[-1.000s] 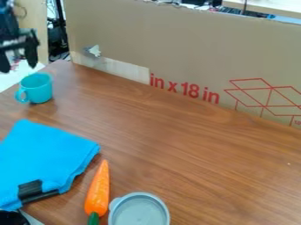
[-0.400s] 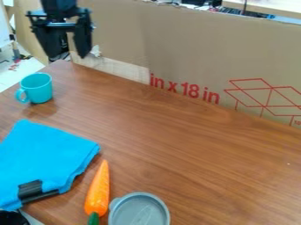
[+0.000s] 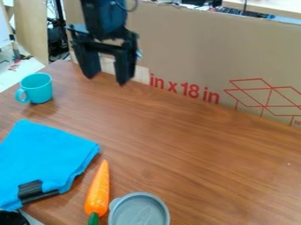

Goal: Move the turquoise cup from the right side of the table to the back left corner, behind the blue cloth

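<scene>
Evidently, wide-open, empty jaws hang before cardboard (image 3: 176, 44) (with red printing (image 3: 194, 90)), nearest the teal cup (image 3: 38, 90).

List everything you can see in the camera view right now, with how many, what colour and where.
Cup: one, teal, upright at the far left of the table
Folded cloth: one, bright blue, left side, nearer the camera
Strip: one, black, on the cloth's near edge
Carrot: one, orange with a green end, right of the cloth
Round dish or lid: one, grey, at the bottom edge, right of the carrot
Table: one, brown wood grain, under these things
Cardboard sheet: one, tan with red print, standing along the far side
Background clutter: uncountable, mixed colours, along the top
Arm: one, black, from the top edge
Gripper: one, black, open and empty, nearest the cup
</scene>
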